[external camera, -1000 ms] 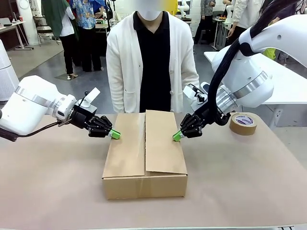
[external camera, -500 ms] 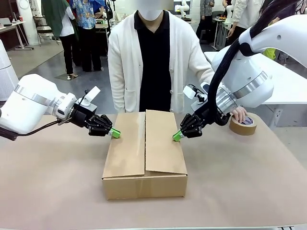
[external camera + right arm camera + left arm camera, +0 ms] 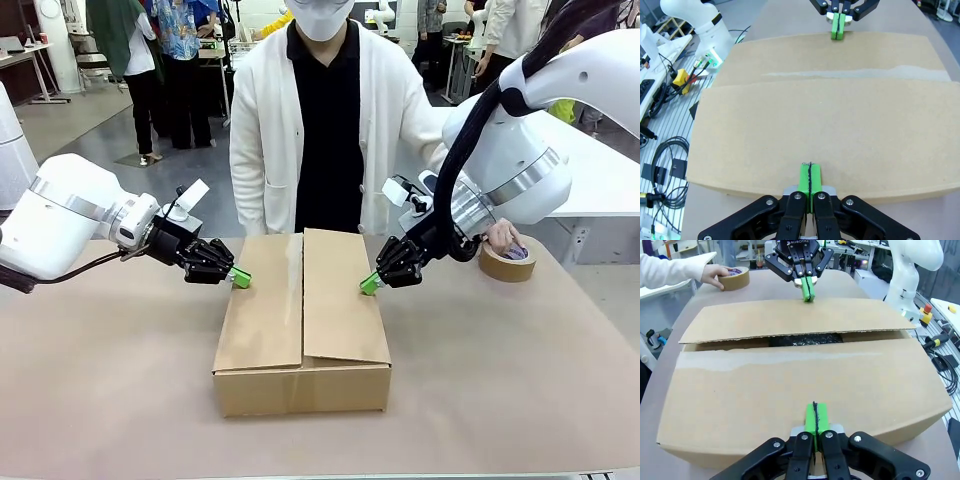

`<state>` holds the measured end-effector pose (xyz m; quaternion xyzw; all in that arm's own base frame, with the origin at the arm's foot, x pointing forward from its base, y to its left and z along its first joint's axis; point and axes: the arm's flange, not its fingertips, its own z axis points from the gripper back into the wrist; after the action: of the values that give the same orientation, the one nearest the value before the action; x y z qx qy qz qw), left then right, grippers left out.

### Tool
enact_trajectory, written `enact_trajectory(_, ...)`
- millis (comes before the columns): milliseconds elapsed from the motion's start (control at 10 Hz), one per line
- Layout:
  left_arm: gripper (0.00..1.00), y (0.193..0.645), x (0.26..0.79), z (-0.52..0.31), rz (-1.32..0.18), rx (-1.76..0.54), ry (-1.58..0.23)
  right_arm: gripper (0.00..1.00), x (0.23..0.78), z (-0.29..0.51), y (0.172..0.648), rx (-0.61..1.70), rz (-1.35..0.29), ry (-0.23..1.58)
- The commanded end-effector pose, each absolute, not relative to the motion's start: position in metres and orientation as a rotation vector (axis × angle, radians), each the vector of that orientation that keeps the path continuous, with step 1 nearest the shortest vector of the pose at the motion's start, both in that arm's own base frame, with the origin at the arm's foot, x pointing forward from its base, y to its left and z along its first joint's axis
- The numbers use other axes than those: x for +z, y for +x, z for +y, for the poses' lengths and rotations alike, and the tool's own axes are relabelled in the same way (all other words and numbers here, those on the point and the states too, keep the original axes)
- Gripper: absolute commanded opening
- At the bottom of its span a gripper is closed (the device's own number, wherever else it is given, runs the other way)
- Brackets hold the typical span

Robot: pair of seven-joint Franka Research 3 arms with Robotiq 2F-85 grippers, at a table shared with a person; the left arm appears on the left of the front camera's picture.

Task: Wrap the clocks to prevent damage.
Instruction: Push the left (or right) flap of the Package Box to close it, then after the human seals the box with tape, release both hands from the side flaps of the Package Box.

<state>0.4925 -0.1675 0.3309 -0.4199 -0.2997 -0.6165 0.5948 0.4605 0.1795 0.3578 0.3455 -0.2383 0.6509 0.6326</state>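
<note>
Cardboard box (image 3: 302,320) is flanked by the left gripper (image 3: 240,280) and right gripper (image 3: 368,286), both jaws pinched together empty, tips laid on its flaps.

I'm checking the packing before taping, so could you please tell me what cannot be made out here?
Contents of the cardboard box: front view, covered by its flaps; through the gap, left wrist view, just something dark, unidentifiable.
Print on the tape roll: front view, too small, partly under the person's hand.
</note>
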Motion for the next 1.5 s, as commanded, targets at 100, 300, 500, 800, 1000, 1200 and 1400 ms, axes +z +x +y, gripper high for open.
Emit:
enact_trajectory(100, 0.0, 0.4927, 0.3257, -0.1669, -0.694, -1.436, -0.974, 0.01, 0.3521, 0.1811, 0.4585, 1.474, -0.543, 0.794)
enact_trajectory(300, 0.0, 0.4927, 0.3257, -0.1669, -0.694, -1.436, -0.974, 0.01, 0.3521, 0.1811, 0.4585, 1.474, -0.543, 0.794)
enact_trajectory(500, 0.0, 0.4927, 0.3257, -0.1669, -0.694, -1.436, -0.974, 0.01, 0.3521, 0.1811, 0.4585, 1.474, -0.543, 0.794)
enact_trajectory(800, 0.0, 0.4927, 0.3257, -0.1669, -0.694, -1.436, -0.974, 0.01, 0.3521, 0.1811, 0.4585, 1.474, -0.543, 0.794)
enact_trajectory(1000, 0.0, 0.4927, 0.3257, -0.1669, -0.694, -1.436, -0.974, 0.01, 0.3521, 0.1811, 0.4585, 1.474, -0.543, 0.794)
enact_trajectory(1200, 0.0, 0.4927, 0.3257, -0.1669, -0.694, -1.436, -0.974, 0.01, 0.3521, 0.1811, 0.4585, 1.474, -0.543, 0.794)
enact_trajectory(1400, 0.0, 0.4927, 0.3257, -0.1669, -0.694, -1.436, -0.974, 0.01, 0.3521, 0.1811, 0.4585, 1.474, -0.543, 0.794)
